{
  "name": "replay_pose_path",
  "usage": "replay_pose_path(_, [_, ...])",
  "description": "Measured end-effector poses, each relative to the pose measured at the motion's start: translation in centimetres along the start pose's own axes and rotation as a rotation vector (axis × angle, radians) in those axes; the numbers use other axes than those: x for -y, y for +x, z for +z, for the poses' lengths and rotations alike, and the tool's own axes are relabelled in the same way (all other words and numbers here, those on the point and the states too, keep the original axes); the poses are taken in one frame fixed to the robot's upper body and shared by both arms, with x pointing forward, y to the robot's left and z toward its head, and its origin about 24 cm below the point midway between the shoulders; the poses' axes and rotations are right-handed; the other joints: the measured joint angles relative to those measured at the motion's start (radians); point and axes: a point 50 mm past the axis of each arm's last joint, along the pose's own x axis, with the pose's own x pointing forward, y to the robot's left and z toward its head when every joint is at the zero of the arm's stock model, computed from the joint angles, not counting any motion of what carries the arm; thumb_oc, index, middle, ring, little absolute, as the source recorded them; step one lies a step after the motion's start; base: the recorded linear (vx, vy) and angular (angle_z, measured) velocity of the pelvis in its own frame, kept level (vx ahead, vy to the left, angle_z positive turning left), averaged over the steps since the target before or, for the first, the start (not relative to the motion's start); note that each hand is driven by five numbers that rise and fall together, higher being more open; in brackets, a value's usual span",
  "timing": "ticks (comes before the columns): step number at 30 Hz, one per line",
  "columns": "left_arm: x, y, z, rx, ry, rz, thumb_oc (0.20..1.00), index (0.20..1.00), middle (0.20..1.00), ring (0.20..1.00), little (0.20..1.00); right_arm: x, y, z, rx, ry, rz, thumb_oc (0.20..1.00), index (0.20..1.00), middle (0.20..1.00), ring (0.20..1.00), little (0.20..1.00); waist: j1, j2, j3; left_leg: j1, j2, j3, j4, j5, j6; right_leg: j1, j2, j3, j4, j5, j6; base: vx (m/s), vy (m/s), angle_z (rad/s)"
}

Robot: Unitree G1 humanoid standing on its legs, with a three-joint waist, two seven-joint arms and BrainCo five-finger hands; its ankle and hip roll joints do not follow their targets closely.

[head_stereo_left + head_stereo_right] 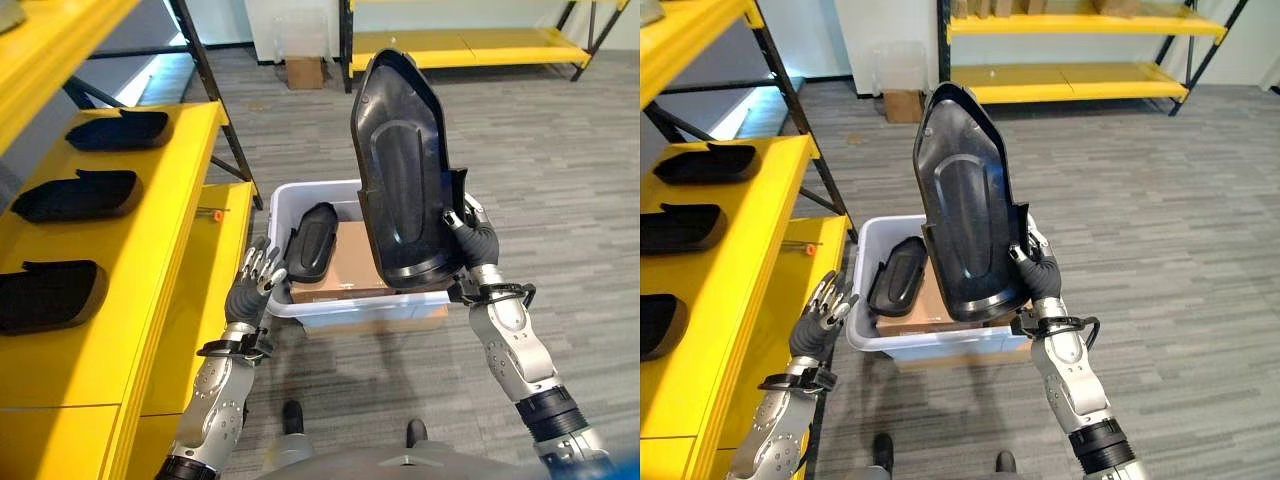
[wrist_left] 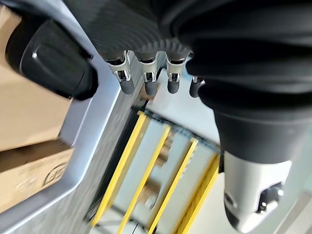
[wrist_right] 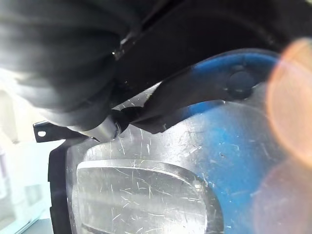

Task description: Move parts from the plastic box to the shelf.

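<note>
- Looking first at the yellow shelf on our left, we count three black parts already lying in a row on its middle level, so we judge a good share of the task done.
- Standing on the floor in front of us, the plastic box still holds one black part leaning against its left inner wall, beside a cardboard box inside it.
- Held upright above the box's right side is a large black part, its hollow face toward us, clear of the box contents.
- Our right hand grips that part at its lower right edge, fingers curled round the rim.
- Our left hand hovers just beside the box's left front corner, fingers loosely spread and holding nothing.
- What remains, as we judge it: carry the lifted part across to the shelf, then come back for the one left in the box.
</note>
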Motion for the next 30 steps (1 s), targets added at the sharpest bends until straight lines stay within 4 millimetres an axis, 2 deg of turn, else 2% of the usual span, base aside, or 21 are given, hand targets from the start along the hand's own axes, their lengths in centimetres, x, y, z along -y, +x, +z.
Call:
replay_pose_path(1, [-0.2,-0.5,-0.4,-0.018,-0.006,0.015,1.0,1.0,1.0,1.0,1.0,-0.5,0.2,0.0,0.003,0.004,0.028,0.2,0.2,0.2,0.2,0.2,0.02,0.013,0.0,-0.004,0.024,-0.02,0.005,0.009,-0.011,-0.003,0.026,-0.012,0.026,-0.018,-0.012,-0.19,-0.244,0.32])
replay_pose_path(3, [-0.1,-0.8,-1.0,-0.037,-0.027,0.027,1.0,1.0,1.0,1.0,1.0,-1.0,0.8,0.5,0.02,0.004,0.061,0.2,0.2,0.2,0.2,0.2,0.042,0.038,0.008,-0.034,0.057,-0.063,0.021,0.024,-0.011,-0.009,0.069,-0.052,0.058,-0.041,-0.039,-0.21,-0.194,0.67])
replay_pose_path(4, [0.4,-0.5,-1.3,-0.038,-0.052,0.015,1.0,1.0,1.0,1.0,1.0,-0.8,1.2,1.1,0.047,-0.008,0.064,0.2,0.2,0.2,0.2,0.2,0.05,0.057,0.014,-0.094,0.064,-0.099,0.051,0.069,-0.036,-0.025,0.088,-0.101,0.079,-0.055,-0.056,-0.15,-0.07,1.37])
replay_pose_path(5, [1.2,0.0,-1.6,-0.037,-0.071,-0.007,1.0,1.0,1.0,1.0,1.0,-0.5,1.7,1.8,0.072,-0.023,0.062,0.2,0.2,0.2,0.2,0.2,0.059,0.074,0.026,-0.141,0.067,-0.111,0.046,0.135,-0.044,-0.04,0.103,-0.146,0.091,-0.072,-0.082,-0.13,-0.049,1.53])
replay_pose_path(6, [1.6,0.1,-2.0,-0.049,-0.081,-0.017,1.0,1.0,1.0,1.0,1.0,-0.2,2.1,2.4,0.09,-0.041,0.061,0.2,0.2,0.2,0.2,0.2,0.079,0.101,0.04,-0.148,0.077,-0.093,0.02,0.175,-0.033,-0.037,0.117,-0.183,0.095,-0.078,-0.094,-0.14,-0.048,1.6])
replay_pose_path(7, [1.1,-0.2,-2.6,-0.092,-0.058,-0.008,1.0,1.0,1.0,1.0,1.0,-0.1,2.0,2.7,0.104,-0.051,0.059,0.2,0.2,0.2,0.2,0.2,0.103,0.131,0.057,-0.151,0.104,0.013,0.008,-0.005,0.033,-0.02,0.143,-0.238,0.123,-0.092,-0.12,-0.31,-0.104,1.64])
replay_pose_path(8, [-0.3,0.0,-1.8,-0.093,0.01,0.003,1.0,1.0,1.0,1.0,1.0,-0.4,2.0,2.9,0.115,-0.046,0.066,0.2,0.2,0.2,0.2,0.2,0.118,0.061,0.1,-0.164,0.092,0.152,0.057,-0.094,0.042,-0.035,0.081,-0.302,0.137,-0.099,-0.153,-0.32,-0.096,1.57])
replay_pose_path(9, [-0.7,0.1,-1.6,-0.092,0.029,0.001,1.0,1.0,1.0,1.0,1.0,-0.4,1.7,2.7,0.106,-0.048,0.066,0.2,0.2,0.2,0.2,0.2,0.114,0.021,0.107,-0.169,0.062,0.183,0.16,-0.096,0.037,-0.03,0.04,-0.361,0.118,-0.073,-0.163,-0.36,-0.113,1.29])
replay_pose_path(10, [-0.7,0.2,-1.4,-0.083,0.026,0.006,1.0,1.0,1.0,1.0,1.0,-0.4,1.3,2.4,0.097,-0.041,0.061,0.2,0.2,0.2,0.2,0.2,0.104,-0.006,0.102,-0.175,0.045,0.194,0.257,-0.094,0.022,-0.022,0.021,-0.384,0.088,-0.053,-0.162,-0.21,-0.066,1.03])
replay_pose_path(11, [-0.3,0.7,-1.2,-0.056,0.0,0.005,1.0,1.0,1.0,1.0,1.0,-0.6,1.2,2.7,0.11,-0.036,0.071,0.2,0.2,0.2,0.2,0.2,0.071,-0.026,0.105,-0.145,0.043,0.154,0.441,-0.127,-0.006,-0.02,-0.013,-0.42,0.067,-0.032,-0.157,-0.11,-0.016,1.18])
replay_pose_path(12, [0.2,1.2,-1.0,-0.039,-0.009,-0.011,1.0,1.0,1.0,1.0,1.0,-0.6,1.1,2.9,0.118,-0.019,0.069,0.2,0.2,0.2,0.2,0.2,0.035,-0.018,0.1,-0.087,0.058,0.138,0.505,-0.158,-0.021,-0.016,-0.023,-0.461,0.068,-0.025,-0.146,-0.03,0.081,1.17])
replay_pose_path(13, [0.7,1.6,-0.8,-0.025,-0.018,-0.023,1.0,1.0,1.0,1.0,1.0,-0.5,1.0,2.8,0.113,-0.004,0.063,0.2,0.2,0.2,0.2,0.2,0.019,-0.01,0.094,-0.033,0.066,0.135,0.497,-0.166,-0.037,-0.014,-0.026,-0.48,0.07,-0.02,-0.137,0.05,0.162,0.96])
replay_pose_path(14, [1.1,1.9,-0.7,-0.017,-0.026,-0.038,1.0,1.0,1.0,1.0,1.0,-0.3,0.7,2.8,0.112,0.005,0.052,0.2,0.2,0.2,0.2,0.2,0.008,0.004,0.084,0.013,0.064,0.138,0.424,-0.157,-0.039,-0.015,-0.025,-0.486,0.075,-0.012,-0.126,0.04,0.166,0.75])
replay_pose_path(16, [2.1,2.5,-0.6,-0.007,-0.04,-0.071,1.0,1.0,1.0,1.0,1.0,0.4,0.0,3.1,0.12,0.014,0.017,0.2,0.2,0.2,0.2,0.2,-0.028,0.037,0.065,0.104,0.038,0.143,0.183,-0.143,-0.045,-0.019,-0.043,-0.504,0.109,-0.009,-0.119,0.06,0.178,1.19])
replay_pose_path(17, [2.4,2.6,-0.4,0.007,-0.046,-0.081,1.0,1.0,1.0,1.0,1.0,0.5,-0.1,3.1,0.121,0.029,0.01,0.2,0.2,0.2,0.2,0.2,-0.036,0.039,0.056,0.124,0.015,0.138,0.113,-0.134,-0.039,-0.025,-0.062,-0.506,0.132,-0.009,-0.117,0.06,0.285,1.19])
replay_pose_path(18, [1.8,2.4,-0.3,0.004,-0.029,-0.068,1.0,1.0,1.0,1.0,1.0,-0.3,0.0,2.8,0.12,0.062,0.027,0.2,0.2,0.2,0.2,0.2,-0.01,0.025,0.037,0.132,-0.023,0.138,0.08,-0.138,-0.032,-0.031,-0.098,-0.496,0.135,0.012,-0.092,0.05,0.258,0.62])
replay_pose_path(19, [1.1,2.1,-0.2,-0.007,-0.004,-0.052,1.0,1.0,1.0,1.0,1.0,-1.0,0.0,2.5,0.117,0.089,0.046,0.2,0.2,0.2,0.2,0.2,0.016,0.017,0.032,0.131,-0.051,0.137,0.077,-0.142,-0.025,-0.036,-0.128,-0.489,0.142,0.028,-0.082,0.04,0.235,0.28])
replay_pose_path(21, [0.4,1.9,0.1,-0.005,0.021,-0.035,1.0,1.0,1.0,1.0,1.0,-1.4,-0.1,1.8,0.092,0.1,0.056,0.2,0.2,0.2,0.2,0.2,0.027,0.016,0.03,0.129,-0.078,0.131,0.073,-0.149,-0.012,-0.036,-0.162,-0.488,0.164,0.04,-0.076,0.03,0.155,0.29])
replay_pose_path(23, [-0.4,1.5,0.2,-0.006,0.037,-0.008,1.0,1.0,1.0,1.0,1.0,-1.3,-0.1,1.6,0.08,0.098,0.053,0.2,0.2,0.2,0.2,0.2,0.044,0.006,0.023,0.122,-0.089,0.128,0.071,-0.161,0.009,-0.038,-0.169,-0.478,0.153,0.047,-0.066,0.04,0.185,0.12])
replay_pose_path(26, [-0.9,1.2,0.2,-0.007,0.045,0.012,1.0,1.0,1.0,1.0,1.0,-1.0,-0.1,1.0,0.056,0.113,0.029,0.2,0.2,0.2,0.2,0.2,0.055,-0.019,0.005,0.1,-0.11,0.108,0.068,-0.158,0.018,-0.03,-0.173,-0.49,0.115,0.067,-0.037,0.02,0.135,0.17])
replay_pose_path(30, [-1.2,0.8,0.1,-0.01,0.041,0.032,1.0,1.0,1.0,1.0,1.0,-1.3,-0.1,0.6,0.039,0.13,0.024,0.2,0.2,0.2,0.2,0.2,0.07,-0.04,-0.011,0.062,-0.126,0.071,0.065,-0.151,0.03,-0.024,-0.177,-0.509,0.086,0.074,-0.025,0.03,0.16,0.3])
